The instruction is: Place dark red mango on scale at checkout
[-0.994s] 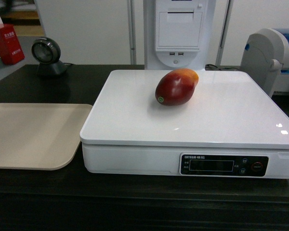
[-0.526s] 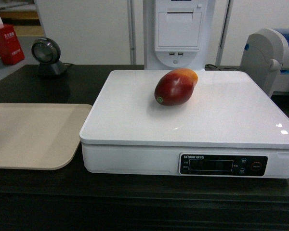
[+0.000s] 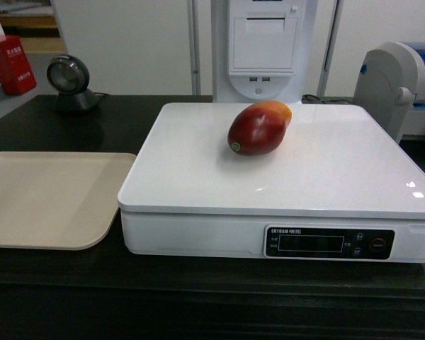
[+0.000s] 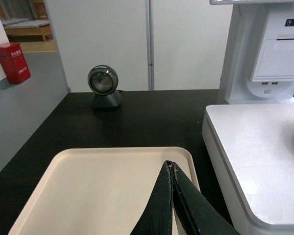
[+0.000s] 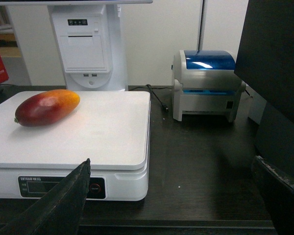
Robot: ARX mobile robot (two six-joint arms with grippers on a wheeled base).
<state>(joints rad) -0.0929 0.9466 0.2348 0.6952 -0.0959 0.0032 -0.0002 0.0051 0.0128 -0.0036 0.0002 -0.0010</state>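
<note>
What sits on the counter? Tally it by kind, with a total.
Mango: 1
Scale: 1
Tray: 1
Round scanner: 1
Blue-topped printer: 1
Total: 5

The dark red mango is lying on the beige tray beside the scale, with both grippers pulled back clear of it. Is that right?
Not quite. The dark red mango lies on the scale, not on the beige tray, which holds nothing; the head view shows this. Both grippers are indeed clear of it.
</note>
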